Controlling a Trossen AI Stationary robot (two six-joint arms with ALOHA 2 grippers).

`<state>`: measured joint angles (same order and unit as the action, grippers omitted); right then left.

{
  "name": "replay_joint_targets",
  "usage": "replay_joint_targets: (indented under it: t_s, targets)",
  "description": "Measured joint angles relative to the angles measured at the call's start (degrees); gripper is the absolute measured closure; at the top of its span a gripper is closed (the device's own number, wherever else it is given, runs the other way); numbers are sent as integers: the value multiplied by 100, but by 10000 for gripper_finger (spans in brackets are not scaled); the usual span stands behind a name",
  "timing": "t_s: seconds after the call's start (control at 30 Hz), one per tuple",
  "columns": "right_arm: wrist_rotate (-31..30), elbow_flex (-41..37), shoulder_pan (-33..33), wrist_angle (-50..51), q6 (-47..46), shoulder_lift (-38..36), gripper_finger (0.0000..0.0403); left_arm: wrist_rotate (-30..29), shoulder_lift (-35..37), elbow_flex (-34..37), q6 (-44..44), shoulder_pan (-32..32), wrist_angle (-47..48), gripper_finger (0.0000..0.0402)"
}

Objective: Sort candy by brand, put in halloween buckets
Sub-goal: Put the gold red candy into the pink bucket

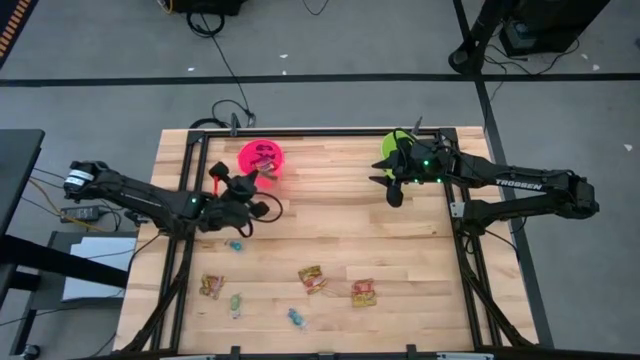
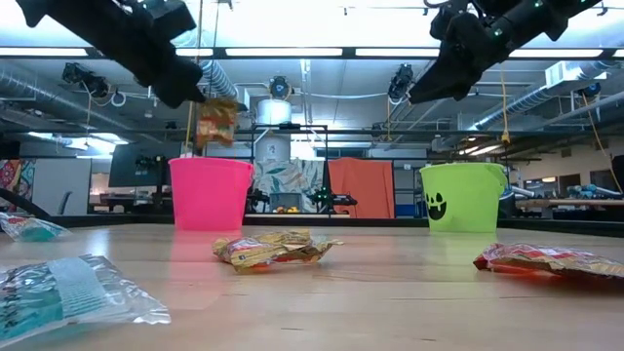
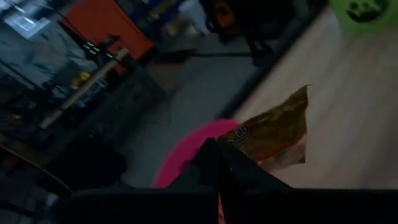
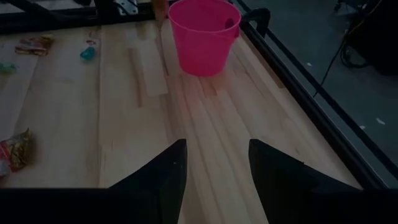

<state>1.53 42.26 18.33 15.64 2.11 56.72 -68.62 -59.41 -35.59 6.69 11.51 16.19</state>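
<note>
My left gripper (image 1: 266, 180) is shut on a flat orange-yellow candy packet (image 2: 216, 119), held in the air over the near rim of the hot pink bucket (image 1: 260, 156). My right gripper (image 4: 214, 168) is open and empty, in the air just on the near side of the lime green bucket (image 2: 463, 195). Three orange-red packets (image 1: 312, 278) and several teal pieces (image 1: 235, 245) lie flat on the table's near half. My left gripper pinches the packet between its two fingers by one end (image 3: 239, 149). The fingers (image 3: 214, 165) slant down from the table's left. The packet sticks out past the fingertips, lifted clear above the pink bucket (image 3: 186, 162).
Both buckets stand at the table's far edge, pink at the left and green (image 1: 393, 147) at the right, inside a black metal frame (image 1: 330, 131). In the low view a teal piece (image 2: 68, 292) lies near left, and orange packets lie at centre (image 2: 273, 251) and right (image 2: 551, 260).
</note>
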Motion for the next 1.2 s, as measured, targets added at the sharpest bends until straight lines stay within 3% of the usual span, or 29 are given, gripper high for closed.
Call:
replay_joint_targets:
  t_s: [0.17,0.4,0.73,1.13,1.2]
  targets:
    - [-1,0,0,102,0,-2,219,-228,76,-2,-490,-226,-199,401]
    - [1,0,0,120,2,-2,219,-220,76,-1,-517,-862,-163,401]
    - [3,0,0,124,52,-2,219,916,54,0,-283,-1855,-196,398]
    - [5,0,0,245,47,-2,219,1613,54,2,-155,-2052,-144,294]
    - [3,0,0,245,44,-2,219,2007,54,2,-180,-2044,-134,278]
